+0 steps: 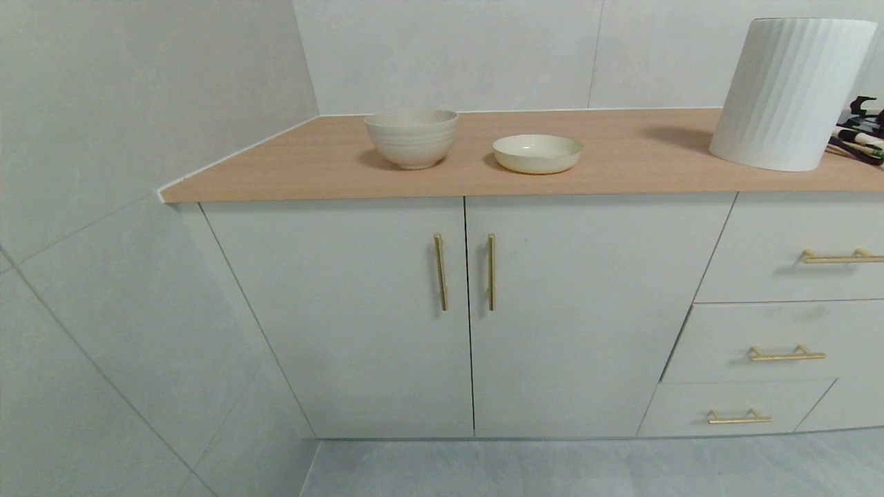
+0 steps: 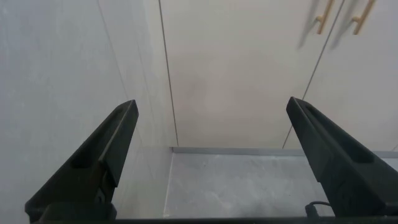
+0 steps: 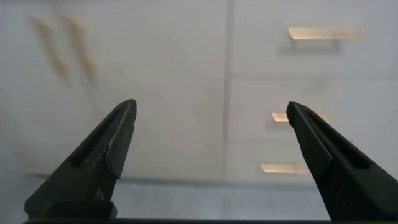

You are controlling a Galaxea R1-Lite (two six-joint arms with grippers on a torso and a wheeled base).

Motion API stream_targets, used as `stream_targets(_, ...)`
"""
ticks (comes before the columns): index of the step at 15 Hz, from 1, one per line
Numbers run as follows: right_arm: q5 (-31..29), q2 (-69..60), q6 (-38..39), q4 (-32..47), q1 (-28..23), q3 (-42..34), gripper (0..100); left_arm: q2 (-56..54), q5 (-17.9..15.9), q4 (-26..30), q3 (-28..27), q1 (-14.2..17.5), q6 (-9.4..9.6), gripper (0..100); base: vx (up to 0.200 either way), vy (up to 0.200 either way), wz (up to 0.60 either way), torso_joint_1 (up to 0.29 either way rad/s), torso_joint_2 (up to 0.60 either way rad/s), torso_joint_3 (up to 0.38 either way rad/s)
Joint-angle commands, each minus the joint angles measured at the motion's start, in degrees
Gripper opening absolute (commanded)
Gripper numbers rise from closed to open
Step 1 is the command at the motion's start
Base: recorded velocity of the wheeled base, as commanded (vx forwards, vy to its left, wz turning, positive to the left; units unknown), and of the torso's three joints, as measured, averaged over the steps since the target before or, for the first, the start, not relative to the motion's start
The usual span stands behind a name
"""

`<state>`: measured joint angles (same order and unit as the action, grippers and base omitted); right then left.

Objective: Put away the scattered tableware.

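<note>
A deep ribbed beige bowl stands on the wooden countertop, left of centre. Beside it on the right sits a shallow cream dish. Below them the two cabinet doors are closed, with gold handles side by side. My left gripper hangs low and open, facing the left cabinet door near the floor, with nothing between its fingers. My right gripper is open too and holds nothing; it faces the cabinet front and the drawers.
A tall white ribbed cylinder stands at the countertop's right end, with brushes behind it. Three drawers with gold handles sit right of the doors. A tiled wall closes off the left side.
</note>
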<state>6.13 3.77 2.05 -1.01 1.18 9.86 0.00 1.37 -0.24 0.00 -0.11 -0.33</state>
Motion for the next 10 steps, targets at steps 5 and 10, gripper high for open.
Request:
stream_targets(5,17.60,55.74,-1.26,-2.68,13.32,21.87,100,0.00,0.04,-0.02,0.00,0.02,-0.02,100,0.000,0.000,0.00,0.000,0.00,0.000)
stream_targets(10,17.60,87.02,1.29,-25.00,24.83,35.05,100,0.00,0.04,-0.02,0.00,0.02,-0.02,100,0.000,0.000,0.00,0.000,0.00,0.000)
